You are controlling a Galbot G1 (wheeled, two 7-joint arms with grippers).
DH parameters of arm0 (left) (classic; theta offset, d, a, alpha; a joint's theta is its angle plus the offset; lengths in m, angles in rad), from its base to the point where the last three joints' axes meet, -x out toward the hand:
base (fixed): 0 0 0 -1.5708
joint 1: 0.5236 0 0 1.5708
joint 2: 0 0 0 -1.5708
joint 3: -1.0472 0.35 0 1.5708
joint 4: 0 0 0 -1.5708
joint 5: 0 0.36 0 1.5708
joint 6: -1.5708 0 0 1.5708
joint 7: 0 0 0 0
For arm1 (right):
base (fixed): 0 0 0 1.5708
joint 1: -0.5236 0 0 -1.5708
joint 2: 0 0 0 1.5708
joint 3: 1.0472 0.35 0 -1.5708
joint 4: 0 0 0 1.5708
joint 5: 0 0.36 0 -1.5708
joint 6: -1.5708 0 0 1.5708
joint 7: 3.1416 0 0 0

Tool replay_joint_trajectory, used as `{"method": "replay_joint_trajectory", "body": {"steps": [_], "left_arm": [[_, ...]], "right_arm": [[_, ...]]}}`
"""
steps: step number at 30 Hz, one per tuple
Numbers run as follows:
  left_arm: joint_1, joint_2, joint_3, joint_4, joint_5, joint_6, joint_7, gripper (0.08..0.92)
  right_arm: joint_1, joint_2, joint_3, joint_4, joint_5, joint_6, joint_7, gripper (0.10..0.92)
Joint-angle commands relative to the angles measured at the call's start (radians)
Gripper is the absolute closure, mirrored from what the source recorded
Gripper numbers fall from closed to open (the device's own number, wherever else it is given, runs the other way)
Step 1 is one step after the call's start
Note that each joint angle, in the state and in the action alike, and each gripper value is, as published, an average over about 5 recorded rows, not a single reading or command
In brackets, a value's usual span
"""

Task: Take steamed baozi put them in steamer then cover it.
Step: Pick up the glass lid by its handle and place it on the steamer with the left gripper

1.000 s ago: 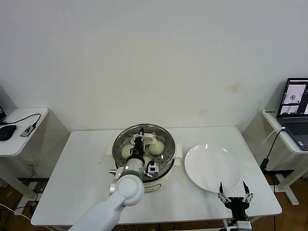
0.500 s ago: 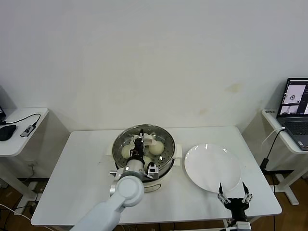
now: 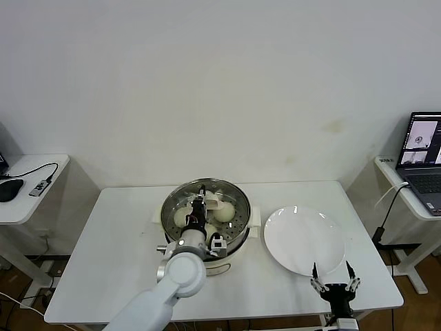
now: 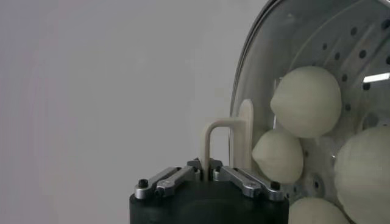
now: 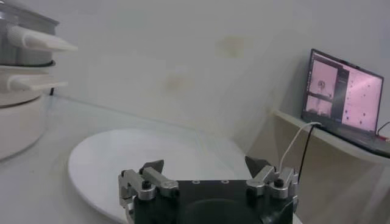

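Note:
The steamer [image 3: 207, 243] stands mid-table on its white base. My left gripper [image 3: 200, 205] is over its middle, shut on the cream handle [image 4: 214, 141] of the clear glass lid [image 4: 244, 79]. The lid lies across the steamer's opening. Through the glass I see several cream-white baozi on the perforated tray, among them one [image 4: 306, 100], a second [image 4: 278, 155] and a third [image 4: 365, 176]. Three baozi show in the head view, around the gripper. My right gripper [image 3: 334, 284] is open and empty at the table's front right edge, also in its own view [image 5: 207, 167].
A bare flat white plate [image 3: 304, 240] lies right of the steamer, just beyond the right gripper, and shows low in the right wrist view [image 5: 140, 158]. A laptop [image 3: 422, 158] sits on a side table at the right. A side table with cables [image 3: 27, 181] stands at the left.

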Motion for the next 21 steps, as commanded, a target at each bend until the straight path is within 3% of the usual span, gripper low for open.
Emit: {"method": "replay_joint_trajectory", "body": {"steps": [1, 13, 17, 21], "left_arm": [[0.023, 0.011, -0.014, -0.051, -0.015, -0.001, -0.012, 0.699], [0.236, 0.107, -0.096, -0.308, -0.111, -0.046, -0.069, 0.353], [0.355, 0.147, -0.195, -0.426, -0.281, -0.119, -0.175, 0.243], [0.545, 0.176, -0.338, -0.499, -0.602, -0.215, -0.345, 0.183]], "right_arm": [[-0.001, 0.001, -0.007, -0.001, -0.009, 0.001, 0.000, 0.203], [-0.010, 0.001, -0.002, 0.015, -0.042, 0.003, 0.000, 0.203], [-0.019, 0.001, -0.004, 0.025, -0.047, 0.009, -0.002, 0.203], [-0.032, -0.006, -0.004, 0.038, -0.045, 0.024, -0.016, 0.203]]}}
